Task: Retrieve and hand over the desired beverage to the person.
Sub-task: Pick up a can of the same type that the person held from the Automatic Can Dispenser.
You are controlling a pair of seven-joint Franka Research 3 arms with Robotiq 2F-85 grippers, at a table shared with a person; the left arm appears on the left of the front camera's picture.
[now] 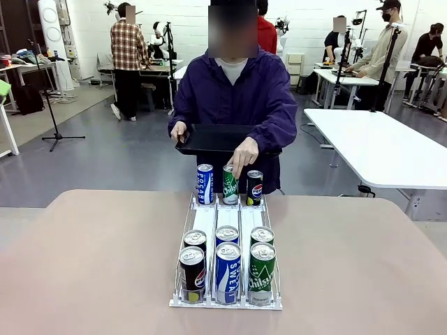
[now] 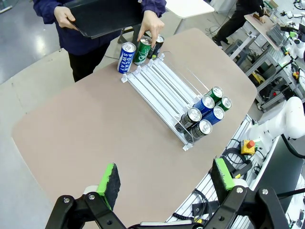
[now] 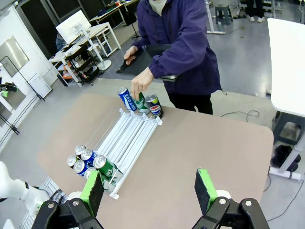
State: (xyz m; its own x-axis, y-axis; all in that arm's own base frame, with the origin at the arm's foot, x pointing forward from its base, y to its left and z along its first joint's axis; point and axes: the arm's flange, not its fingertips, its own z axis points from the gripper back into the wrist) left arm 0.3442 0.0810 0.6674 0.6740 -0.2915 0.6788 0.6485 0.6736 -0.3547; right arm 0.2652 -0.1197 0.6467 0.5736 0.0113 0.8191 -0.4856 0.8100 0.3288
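Green aluminium can (image 1: 230, 185) under person's hand (image 1: 244, 155): apparently chosen. My left gripper (image 2: 166, 179), right gripper (image 3: 149, 185) spread; next, grasp matching near can (image 1: 261, 273).

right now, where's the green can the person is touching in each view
Front view: the green can stands upper centre, middle of three at the far end of the white rack.
Left wrist view: top centre, between the blue can and dark can.
Right wrist view: upper left of centre, under the person's hand.
Shared landmark: that rack.
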